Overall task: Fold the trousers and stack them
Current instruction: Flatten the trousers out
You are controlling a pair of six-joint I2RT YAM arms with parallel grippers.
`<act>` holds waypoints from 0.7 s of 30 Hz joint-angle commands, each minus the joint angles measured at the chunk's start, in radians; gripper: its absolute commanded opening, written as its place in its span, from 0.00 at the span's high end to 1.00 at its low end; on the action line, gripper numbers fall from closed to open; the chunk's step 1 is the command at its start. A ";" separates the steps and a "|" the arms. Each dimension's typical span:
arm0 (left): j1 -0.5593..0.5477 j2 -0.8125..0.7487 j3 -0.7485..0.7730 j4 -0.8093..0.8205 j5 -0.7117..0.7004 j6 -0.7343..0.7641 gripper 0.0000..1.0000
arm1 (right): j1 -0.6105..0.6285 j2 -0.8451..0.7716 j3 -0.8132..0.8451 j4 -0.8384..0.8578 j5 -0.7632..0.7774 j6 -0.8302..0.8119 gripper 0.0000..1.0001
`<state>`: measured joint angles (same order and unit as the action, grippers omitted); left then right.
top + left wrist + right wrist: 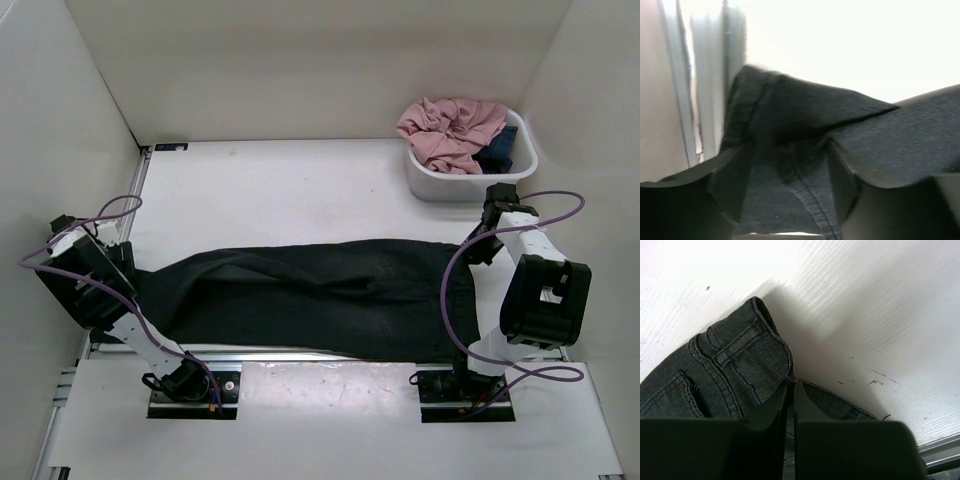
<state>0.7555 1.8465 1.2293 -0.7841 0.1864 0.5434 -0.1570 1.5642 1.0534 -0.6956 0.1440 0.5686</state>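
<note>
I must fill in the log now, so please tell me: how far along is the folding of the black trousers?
Done: the trousers lie flat in one long strip across the table. In hand: the right gripper seems to pinch the waist end, and the left gripper stands open around the hem end. Left: no crosswise fold shows yet, and nothing is stacked.

- Open passage is noted over bare table [280, 190], upper centre of the top view.
- The middle band is covered by the trousers [310, 295].
- The upper right is blocked by the white tub [455, 187].
- Left, far and right sides are closed by walls [300, 70].
</note>
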 commanded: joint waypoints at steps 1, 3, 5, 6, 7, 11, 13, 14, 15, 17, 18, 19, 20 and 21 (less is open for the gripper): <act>-0.041 -0.016 -0.011 -0.012 0.028 0.013 0.31 | -0.003 0.011 0.013 -0.011 0.019 -0.013 1.00; -0.050 -0.032 -0.031 -0.044 0.042 0.026 0.41 | -0.003 0.011 0.023 -0.012 0.019 -0.013 1.00; -0.050 -0.047 -0.045 -0.053 0.030 0.039 0.51 | -0.003 0.011 0.034 -0.012 0.028 -0.013 1.00; -0.050 -0.059 -0.059 -0.064 0.009 0.049 0.53 | -0.003 0.011 0.034 -0.012 0.028 -0.013 1.00; -0.050 -0.059 -0.059 -0.075 -0.004 0.049 0.56 | -0.003 0.011 0.034 -0.021 0.028 -0.013 1.00; -0.050 -0.069 -0.059 -0.084 -0.068 0.070 0.80 | -0.003 0.020 0.043 -0.021 0.028 -0.013 1.00; -0.050 -0.069 -0.019 -0.098 -0.077 0.070 0.86 | -0.003 0.020 0.052 -0.021 0.028 -0.013 1.00; -0.050 -0.069 0.004 -0.109 -0.077 0.070 0.86 | -0.003 0.020 0.053 -0.021 0.028 -0.013 1.00; -0.050 -0.079 0.033 -0.109 -0.065 0.070 0.86 | -0.003 0.031 0.053 -0.021 0.028 -0.013 1.00; -0.080 -0.088 0.155 -0.109 -0.065 0.070 0.86 | -0.015 0.045 0.104 -0.021 -0.006 -0.013 1.00; -0.096 -0.089 0.204 -0.109 -0.076 0.070 0.86 | -0.015 0.063 0.137 -0.034 -0.006 -0.013 1.00; -0.125 -0.089 0.257 -0.109 -0.085 0.061 0.86 | -0.027 0.072 0.173 -0.045 -0.006 -0.022 1.00; -0.137 -0.079 0.360 -0.109 -0.085 0.061 0.86 | -0.027 0.073 0.248 -0.054 -0.006 -0.022 1.00; -0.148 -0.066 0.413 -0.109 -0.094 0.061 0.86 | -0.039 0.086 0.282 -0.065 -0.006 -0.022 1.00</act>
<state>0.6498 1.8278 1.4658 -0.9413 0.1268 0.5957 -0.1646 1.6444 1.1912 -0.7673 0.1158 0.5674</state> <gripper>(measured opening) 0.187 0.060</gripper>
